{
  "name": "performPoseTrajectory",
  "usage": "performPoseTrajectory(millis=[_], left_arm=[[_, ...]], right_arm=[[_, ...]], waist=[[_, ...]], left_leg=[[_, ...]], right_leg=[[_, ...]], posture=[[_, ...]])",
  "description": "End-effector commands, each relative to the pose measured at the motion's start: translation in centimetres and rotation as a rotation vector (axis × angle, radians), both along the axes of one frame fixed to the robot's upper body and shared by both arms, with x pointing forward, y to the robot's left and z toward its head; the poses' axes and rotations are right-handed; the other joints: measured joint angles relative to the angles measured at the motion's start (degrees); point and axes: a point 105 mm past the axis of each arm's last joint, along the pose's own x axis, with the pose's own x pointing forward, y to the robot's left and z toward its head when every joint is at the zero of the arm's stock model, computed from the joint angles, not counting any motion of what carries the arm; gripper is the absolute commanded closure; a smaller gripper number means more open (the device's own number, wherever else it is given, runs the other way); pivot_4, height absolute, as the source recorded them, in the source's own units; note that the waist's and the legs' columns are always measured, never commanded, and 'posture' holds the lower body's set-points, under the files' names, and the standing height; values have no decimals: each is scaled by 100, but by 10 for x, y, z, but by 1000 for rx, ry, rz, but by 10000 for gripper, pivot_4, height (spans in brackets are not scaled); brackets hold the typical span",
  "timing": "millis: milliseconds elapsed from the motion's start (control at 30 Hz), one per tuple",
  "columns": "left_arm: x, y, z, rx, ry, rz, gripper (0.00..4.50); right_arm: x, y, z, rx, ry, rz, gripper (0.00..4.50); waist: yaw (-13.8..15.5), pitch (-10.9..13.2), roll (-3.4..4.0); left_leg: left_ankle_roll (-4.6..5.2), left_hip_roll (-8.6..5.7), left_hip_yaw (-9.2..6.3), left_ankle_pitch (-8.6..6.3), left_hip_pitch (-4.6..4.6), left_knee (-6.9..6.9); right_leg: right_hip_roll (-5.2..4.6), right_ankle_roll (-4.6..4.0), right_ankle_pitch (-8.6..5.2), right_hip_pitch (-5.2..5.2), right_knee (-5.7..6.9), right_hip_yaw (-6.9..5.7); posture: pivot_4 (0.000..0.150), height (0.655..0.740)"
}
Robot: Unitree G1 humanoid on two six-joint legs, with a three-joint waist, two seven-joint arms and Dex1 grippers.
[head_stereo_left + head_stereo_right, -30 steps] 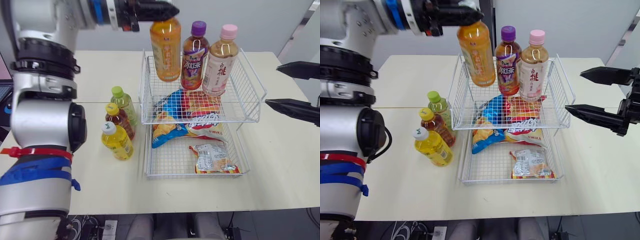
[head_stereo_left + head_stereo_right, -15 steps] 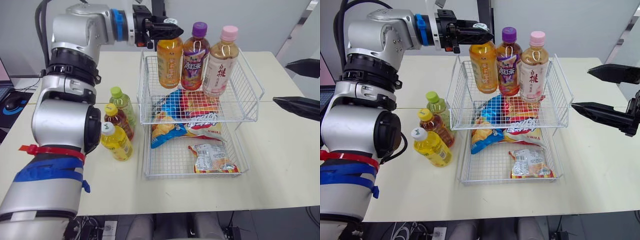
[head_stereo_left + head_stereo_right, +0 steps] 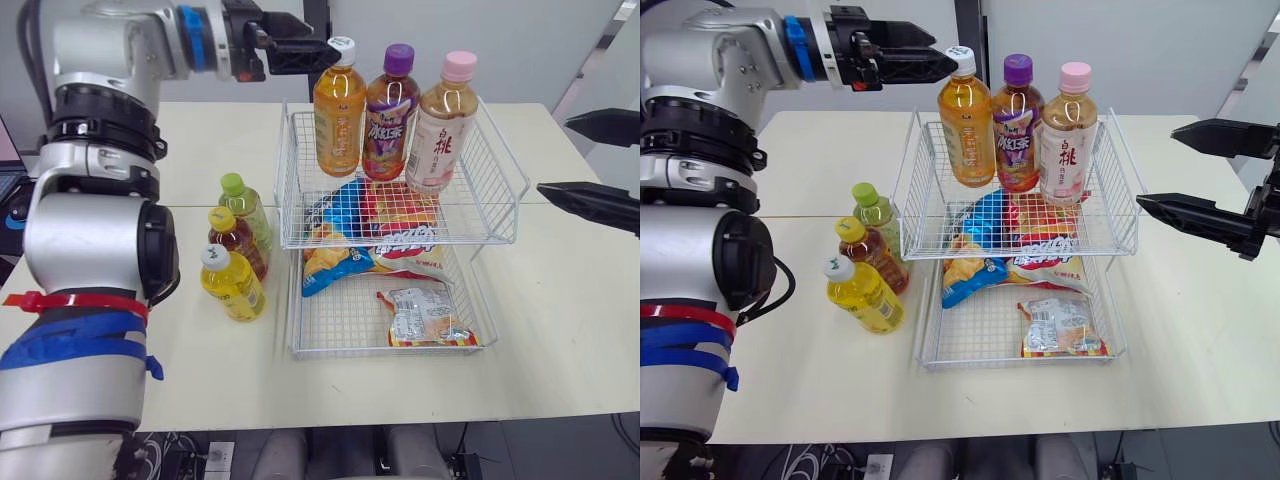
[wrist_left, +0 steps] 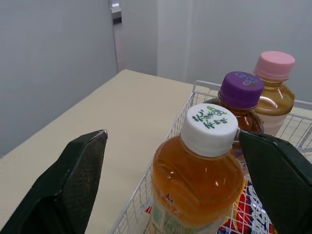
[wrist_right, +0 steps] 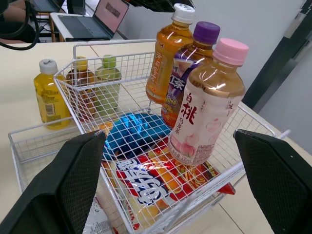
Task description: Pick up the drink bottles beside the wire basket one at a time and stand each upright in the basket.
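Orange drink bottle stood upright in the top tier of the wire basket, the left gripper spread around its cap. Backing straight out (no sideways brush) seemed wise; three bottles waited alongside. The right gripper hung spread too.

Head stereo pair high above table; both wrist cameras close on shared wire basket.

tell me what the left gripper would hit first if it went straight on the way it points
Most likely the white-capped orange bottle standing in the upper basket. The left gripper points at its cap level with fingers open to either side, so the bottle would probably enter the gap. How near it is remains unclear.
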Motion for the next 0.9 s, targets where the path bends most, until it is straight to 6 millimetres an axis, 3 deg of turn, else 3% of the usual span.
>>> performPoseTrajectory(millis=[33, 133, 400, 500, 700, 800, 900], left_arm=[[-18, 5, 31, 5, -109, -8, 311], [-17, 15, 41, -21, -147, 60, 311], [-30, 48, 38, 3, -193, 123, 311], [-33, 65, 49, -68, -205, 193, 311], [-64, 88, 59, -104, -259, 182, 311], [-80, 100, 50, -101, -247, 196, 311], [-90, 129, 35, -133, -220, 321, 311]], right_arm=[[-1, 3, 9, -13, -54, 0, 0], [3, 6, 6, -28, -48, 9, 0], [6, 17, 9, -8, -104, 89, 0], [9, 20, 9, -2, -111, 104, 0], [11, 27, 13, 28, -136, 156, 0], [9, 32, 12, 18, -144, 203, 0], [7, 43, 8, 6, -87, 313, 0]], waist=[[-1, 0, 0], [-1, 0, 0], [-31, 0, 1], [-23, 0, 1], [-17, 0, 1], [-25, -1, 3], [-71, -3, 5]], left_leg=[[0, 0, 0, 0, 0, -1], [0, 1, -1, 0, 1, 0], [0, 4, -1, 0, 3, -2], [0, 4, -1, 0, 2, 0], [-1, 3, 0, 0, 2, -2], [-1, 6, -1, 0, 4, -2], [-1, 7, -3, 0, 13, -1]], right_leg=[[0, 0, 0, 0, 0, 0], [0, 0, 0, 0, 0, 0], [1, 0, 0, -2, 1, 1], [1, 0, 0, -2, 3, 2], [1, 0, 0, -3, 0, 2], [1, -1, 0, -3, 1, 4], [1, -1, 0, -2, 8, 15]], posture=[[1500, 7400], [1500, 7400], [1500, 7400], [1500, 7400], [1500, 7400], [1500, 7400], [1500, 7400]])
